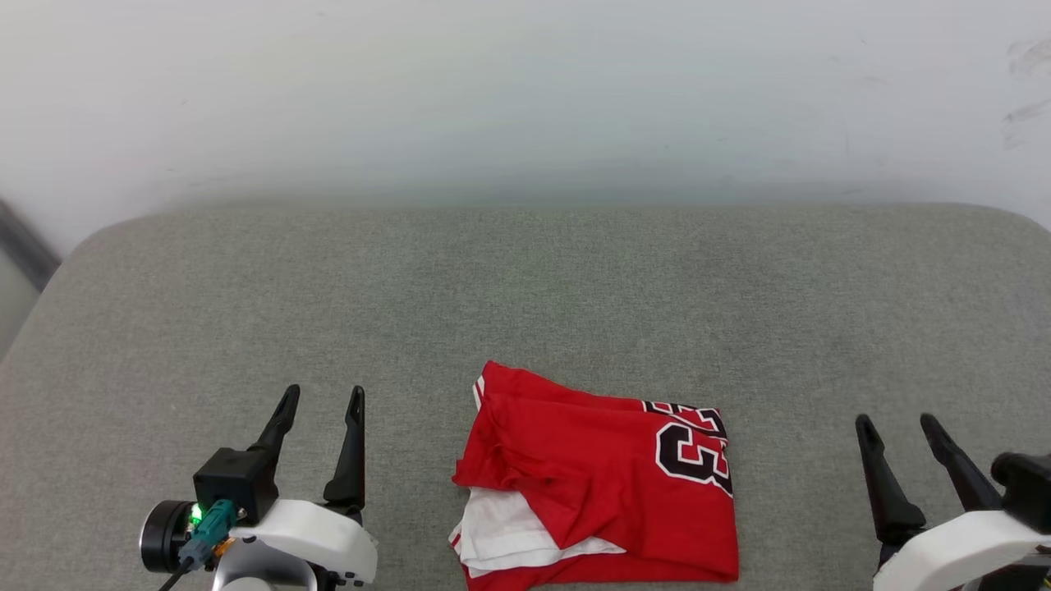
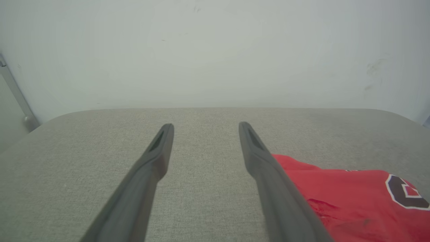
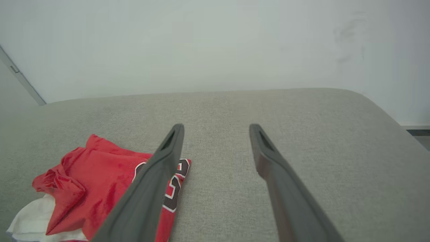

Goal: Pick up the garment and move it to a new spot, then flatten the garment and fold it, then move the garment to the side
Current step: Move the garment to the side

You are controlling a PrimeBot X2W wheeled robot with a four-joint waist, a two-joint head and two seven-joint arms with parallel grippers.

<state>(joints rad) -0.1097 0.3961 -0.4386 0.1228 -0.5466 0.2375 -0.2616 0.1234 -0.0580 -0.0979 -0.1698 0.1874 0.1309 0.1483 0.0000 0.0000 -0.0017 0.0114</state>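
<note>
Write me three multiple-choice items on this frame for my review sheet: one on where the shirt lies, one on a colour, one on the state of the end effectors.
1. Where does the shirt lie on the grey pad?
A. Against the far wall
B. Between the left end effector and the right end effector
C. Outside the left end effector

2. What colour is the shirt's lettering?
A. Blue
B. Yellow
C. Black, outlined in white

3. How do the end effectors stand?
A. Both open, holding nothing
B. Left shut on the shirt
C. Both shut on the shirt

Key:
1 B, the head view shows it on the near part of the pad with one end effector to each side.
2 C, the numerals are black with white edges.
3 A, each wrist view shows the jaws wide apart with nothing gripped.
</note>
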